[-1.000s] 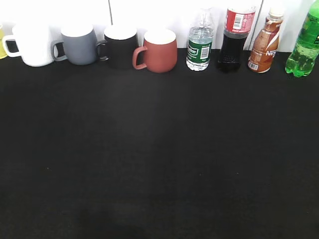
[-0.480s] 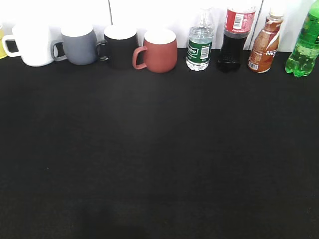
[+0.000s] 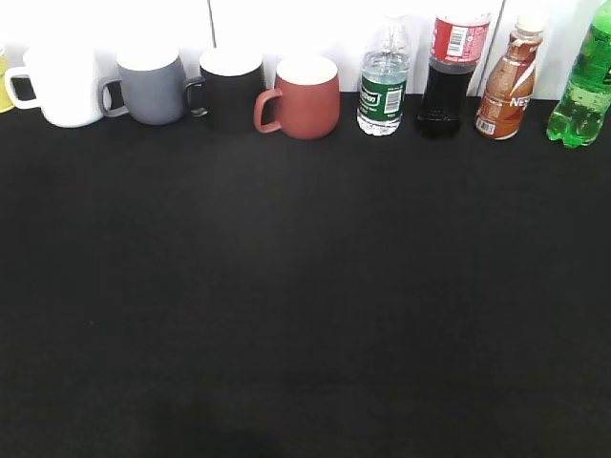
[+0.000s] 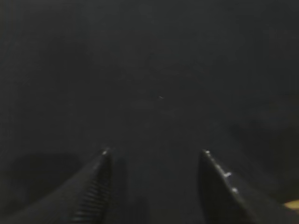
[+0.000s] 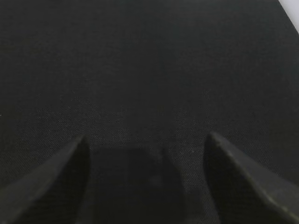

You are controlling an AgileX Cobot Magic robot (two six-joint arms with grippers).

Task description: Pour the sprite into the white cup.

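Observation:
The sprite (image 3: 582, 91), a bright green translucent bottle, stands at the far right of the back row, its top cut off by the frame edge. The white cup (image 3: 62, 86) stands second from the left in that row, handle to the left. Neither arm shows in the exterior view. My left gripper (image 4: 155, 151) is open and empty above black cloth. My right gripper (image 5: 147, 136) is open and empty above black cloth. Neither wrist view shows the sprite or the white cup.
Along the back wall stand a grey mug (image 3: 151, 86), a black mug (image 3: 229, 88), a red-brown mug (image 3: 301, 97), a clear water bottle (image 3: 383, 81), a cola bottle (image 3: 449, 72) and a brown drink bottle (image 3: 506, 86). Black cloth (image 3: 305, 286) covers the table.

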